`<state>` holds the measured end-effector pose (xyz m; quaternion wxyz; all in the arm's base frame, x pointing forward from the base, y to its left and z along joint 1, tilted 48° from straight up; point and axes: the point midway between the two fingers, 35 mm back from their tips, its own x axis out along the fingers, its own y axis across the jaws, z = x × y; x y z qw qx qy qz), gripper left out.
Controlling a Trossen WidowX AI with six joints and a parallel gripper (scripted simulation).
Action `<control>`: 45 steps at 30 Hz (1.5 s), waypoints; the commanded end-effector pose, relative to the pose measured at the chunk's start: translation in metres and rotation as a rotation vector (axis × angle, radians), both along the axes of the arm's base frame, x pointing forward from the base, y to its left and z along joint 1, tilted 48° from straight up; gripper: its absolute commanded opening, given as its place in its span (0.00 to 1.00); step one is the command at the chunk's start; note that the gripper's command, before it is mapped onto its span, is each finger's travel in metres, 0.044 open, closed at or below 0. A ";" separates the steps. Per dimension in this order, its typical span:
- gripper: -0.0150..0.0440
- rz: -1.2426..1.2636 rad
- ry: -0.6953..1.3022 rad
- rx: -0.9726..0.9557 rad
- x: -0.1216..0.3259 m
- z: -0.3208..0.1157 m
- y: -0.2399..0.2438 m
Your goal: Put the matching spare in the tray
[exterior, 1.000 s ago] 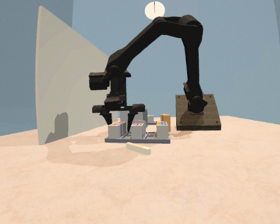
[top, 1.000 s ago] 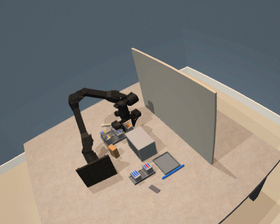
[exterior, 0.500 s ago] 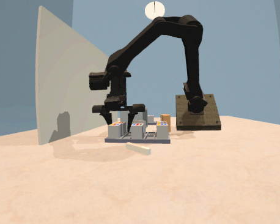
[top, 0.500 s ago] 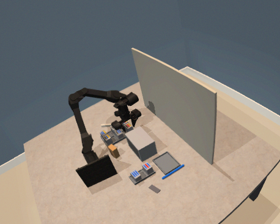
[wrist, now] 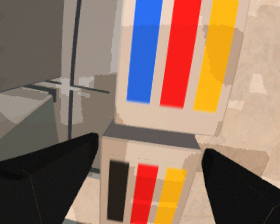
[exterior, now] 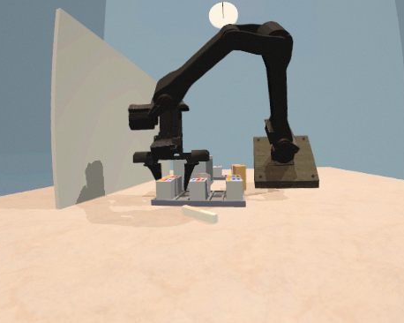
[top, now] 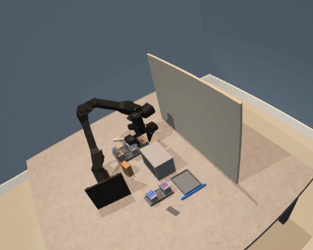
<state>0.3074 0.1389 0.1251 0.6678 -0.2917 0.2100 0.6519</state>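
My gripper is open, pointing down over the far spare rack. In the wrist view a spare with black, red and yellow stripes shows between and below the fingertips, not gripped. A spare with blue, red and yellow stripes sits directly beyond it. The rack also holds two spares in the middle and two at the right end. The flat grey tray holds nothing. Which thing is the mounted unit, and its back code, I cannot tell.
A large grey box stands between the rack and tray. A tall panel stands alongside. A small rack with two striped blocks, a blue rod, an orange block and a cream bar lie around.
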 end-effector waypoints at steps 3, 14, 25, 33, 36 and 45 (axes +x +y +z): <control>0.76 -0.003 0.006 -0.005 -0.001 -0.001 0.000; 0.76 -0.003 0.006 -0.005 -0.001 -0.001 0.000; 0.51 -0.001 0.001 0.000 0.000 0.000 0.000; 0.32 -0.001 0.001 0.000 0.000 0.000 0.000; 0.25 -0.001 0.001 0.000 0.000 0.000 0.000; 0.25 -0.001 0.001 -0.003 0.001 0.005 -0.007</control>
